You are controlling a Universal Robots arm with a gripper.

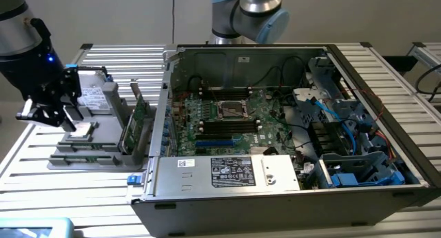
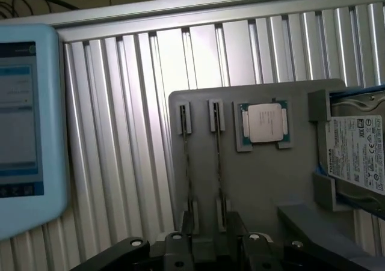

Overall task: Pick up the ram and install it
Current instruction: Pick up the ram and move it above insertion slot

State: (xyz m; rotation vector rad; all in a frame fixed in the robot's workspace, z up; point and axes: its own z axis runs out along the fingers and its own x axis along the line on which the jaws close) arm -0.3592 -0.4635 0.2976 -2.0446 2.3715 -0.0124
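Observation:
Two thin ram sticks stand on edge in the clips of a grey fixture tray (image 2: 264, 181); the one nearer the processor is the ram (image 2: 218, 163), and the second stick (image 2: 186, 163) runs beside it. My gripper (image 1: 47, 119) hovers above the tray's end at the exterior view's left. Its jaws are spread with nothing between them. In the wrist view the gripper (image 2: 210, 256) sits just short of the sticks' near ends. The open computer case (image 1: 172, 93) lies at the exterior view's right of the tray, with the motherboard (image 1: 258, 135) and its memory slots (image 1: 227, 125) exposed.
The tray also holds a processor (image 2: 264, 122), a silver hard drive (image 2: 358, 151) and an upright green expansion card (image 1: 138, 119). A pale-blue tablet (image 2: 27, 127) lies on the ribbed aluminium table (image 2: 132, 133). Cables and drive cages crowd the case's right side (image 1: 337, 119).

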